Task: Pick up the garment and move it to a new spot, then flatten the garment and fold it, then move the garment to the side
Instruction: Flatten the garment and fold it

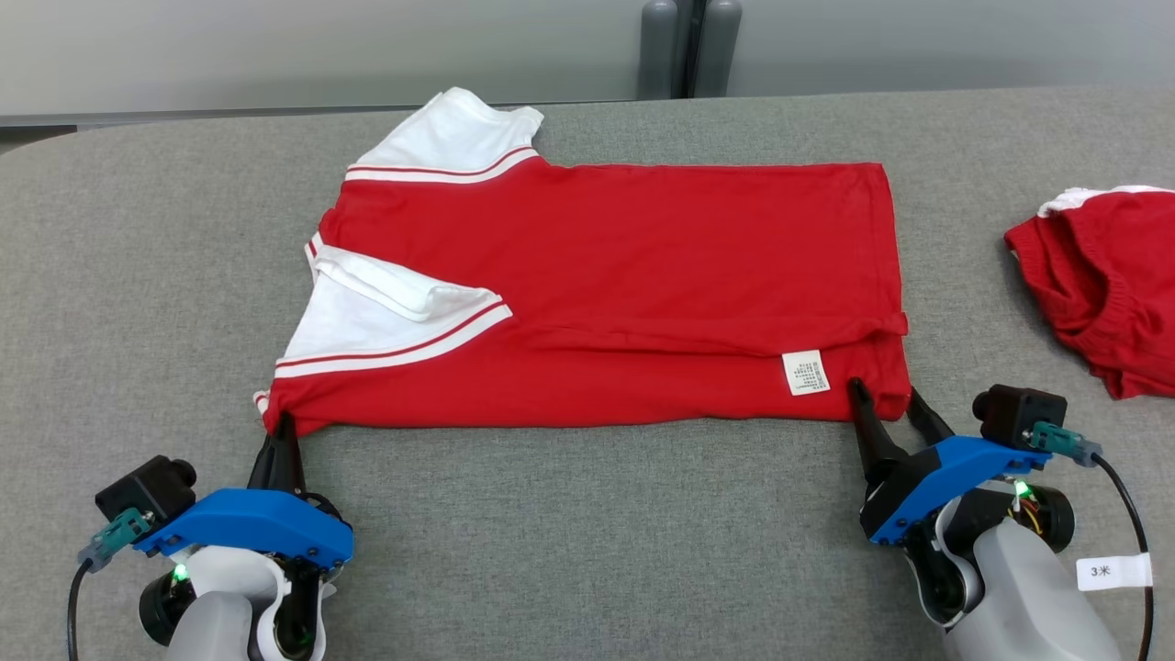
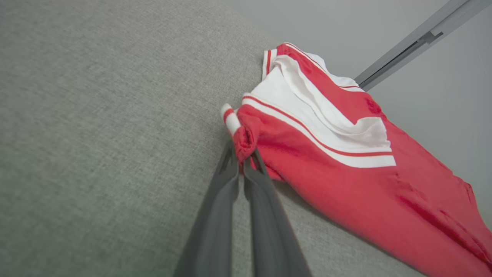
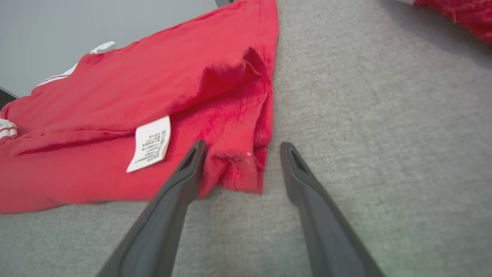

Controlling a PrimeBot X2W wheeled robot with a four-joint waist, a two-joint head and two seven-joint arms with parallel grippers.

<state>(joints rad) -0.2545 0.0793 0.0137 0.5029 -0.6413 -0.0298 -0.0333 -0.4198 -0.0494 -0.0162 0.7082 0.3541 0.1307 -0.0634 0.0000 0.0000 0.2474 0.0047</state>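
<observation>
Red T-shirt (image 1: 606,294): half-folded, flat on worktop (image 1: 587,532), long axis left-right. Left gripper (image 1: 280,422): clenched on near shoulder-end corner. Right gripper (image 1: 884,390): spread, astride near hem-end corner, nothing gripped.

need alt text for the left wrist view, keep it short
The left gripper is shut on a bunched corner of a red-and-white garment. The garment lies spread on a grey fabric surface, stretching away to the right of the view.
</observation>
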